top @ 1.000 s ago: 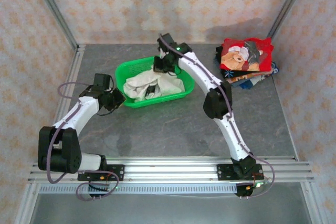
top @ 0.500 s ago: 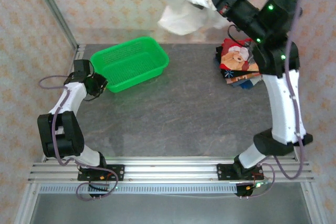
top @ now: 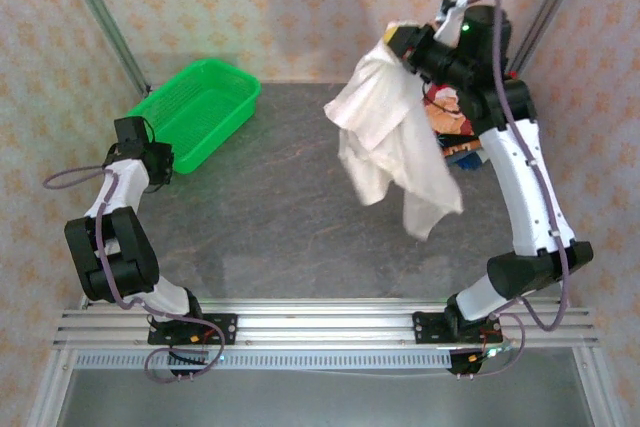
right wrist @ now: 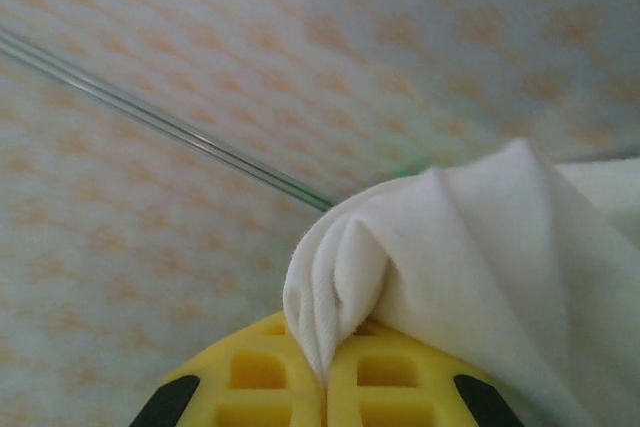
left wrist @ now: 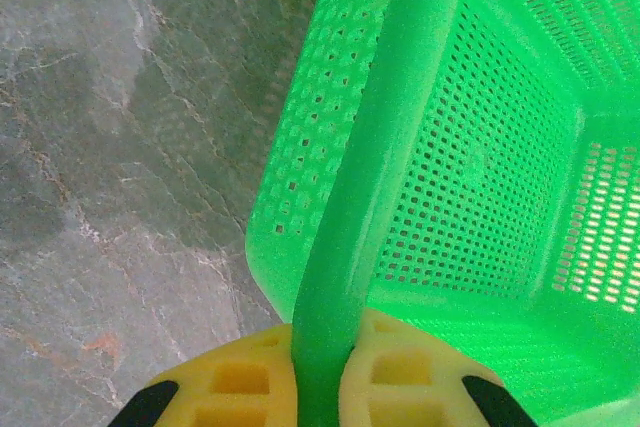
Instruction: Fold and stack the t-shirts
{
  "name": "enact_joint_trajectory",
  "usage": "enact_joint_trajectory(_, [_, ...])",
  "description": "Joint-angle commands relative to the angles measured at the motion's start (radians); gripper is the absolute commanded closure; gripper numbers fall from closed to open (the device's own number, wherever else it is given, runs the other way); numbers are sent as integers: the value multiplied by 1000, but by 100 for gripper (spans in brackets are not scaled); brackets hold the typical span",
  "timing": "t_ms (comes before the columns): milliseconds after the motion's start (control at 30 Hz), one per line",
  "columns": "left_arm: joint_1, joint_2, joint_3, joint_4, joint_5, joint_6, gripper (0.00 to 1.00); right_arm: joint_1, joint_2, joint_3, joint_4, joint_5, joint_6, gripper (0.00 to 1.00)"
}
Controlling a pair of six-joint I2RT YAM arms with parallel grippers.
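The off-white shirt [top: 395,142] hangs in the air, right of centre in the overhead view, draping down in loose folds over the table [top: 280,227]. My right pincer [top: 402,43] has it up top: jaws clamped tight on a bunched fold, the cloth pinched between my yellow pads [right wrist: 270,372] in the wrist view. Just behind the hanging cloth, toward the right edge, sits the folded stack [top: 465,152], with the red teddy-bear shirt [top: 450,112] on top, partly hidden. Over at upper left, my left pincer [top: 145,157] is squeezed almost closed on the rim of the green mesh basket [top: 200,107], which lies by the table's far-left corner.
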Motion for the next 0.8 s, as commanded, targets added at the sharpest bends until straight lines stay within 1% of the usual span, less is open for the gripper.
enact_joint_trajectory(0, [3, -22, -21, 22, -118, -93, 100, -1, -54, -125, 23, -16, -21, 100])
enact_joint_trajectory(200, [7, -34, -63, 14, -207, -183, 100, 4, -60, -339, 53, -21, -13, 100])
enact_joint_trajectory(300, [6, -38, -57, 9, -245, -216, 100, 15, -42, -388, 48, -21, -21, 100])
enact_joint_trajectory(367, [6, -37, -44, 0, -276, -232, 100, 34, -11, -391, 11, -11, -49, 100])
enact_joint_trajectory(433, [3, -16, -15, 2, -282, -225, 100, 53, 32, -383, -20, -19, -72, 100])
enact_joint_trajectory(500, [-3, 18, 24, -15, -281, -204, 100, 72, 73, -371, -39, -14, -90, 97])
enact_joint_trajectory(533, [-5, 37, 32, -3, -274, -191, 100, 80, 96, -363, -38, -8, -99, 93])
enact_joint_trajectory(567, [-8, 56, 39, 17, -254, -183, 100, 88, 119, -351, -37, -6, -106, 89])
enact_joint_trajectory(600, [-8, 75, 43, 36, -232, -176, 100, 92, 141, -337, -37, -7, -112, 82])
enact_joint_trajectory(633, [-10, 94, 48, 53, -203, -169, 92, 97, 171, -316, -37, -13, -122, 69])
enact_joint_trajectory(667, [-15, 110, 49, 77, -176, -163, 85, 101, 201, -287, -47, -21, -134, 60])
enact_joint_trajectory(700, [-20, 116, 47, 100, -154, -156, 76, 103, 228, -253, -66, -29, -147, 53])
enact_joint_trajectory(767, [-40, 116, 53, 137, -122, -130, 50, 113, 270, -169, -113, -52, -187, 38])
